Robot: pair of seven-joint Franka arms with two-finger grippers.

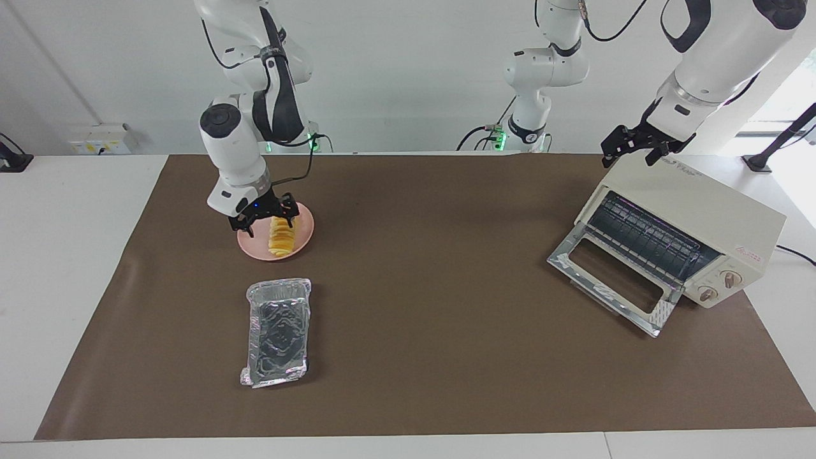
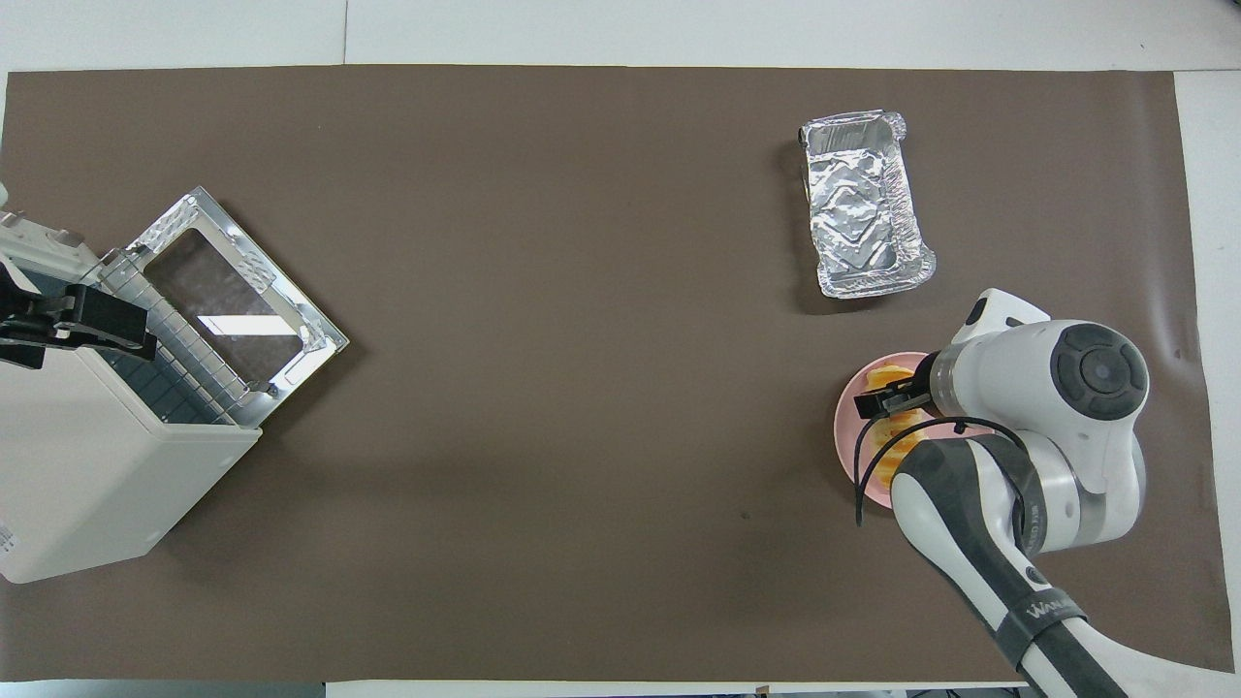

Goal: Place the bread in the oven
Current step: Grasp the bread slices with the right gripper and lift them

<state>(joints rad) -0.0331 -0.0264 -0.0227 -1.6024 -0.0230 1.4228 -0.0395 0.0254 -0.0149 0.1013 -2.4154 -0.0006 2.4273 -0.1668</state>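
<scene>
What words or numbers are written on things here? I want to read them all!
"WANA...": white letters on the dark band of the right arm in the overhead view; the rest is cut off.
Dark print on top of the cream-white boxy toaster oven: too small to read.
Red mark on the oven's front above its knobs: too blurred to read.
Nothing else carries writing.

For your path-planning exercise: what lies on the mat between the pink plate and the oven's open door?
Nothing: only bare brown mat separates the plate from the oven door, clearest in the overhead view.
</scene>
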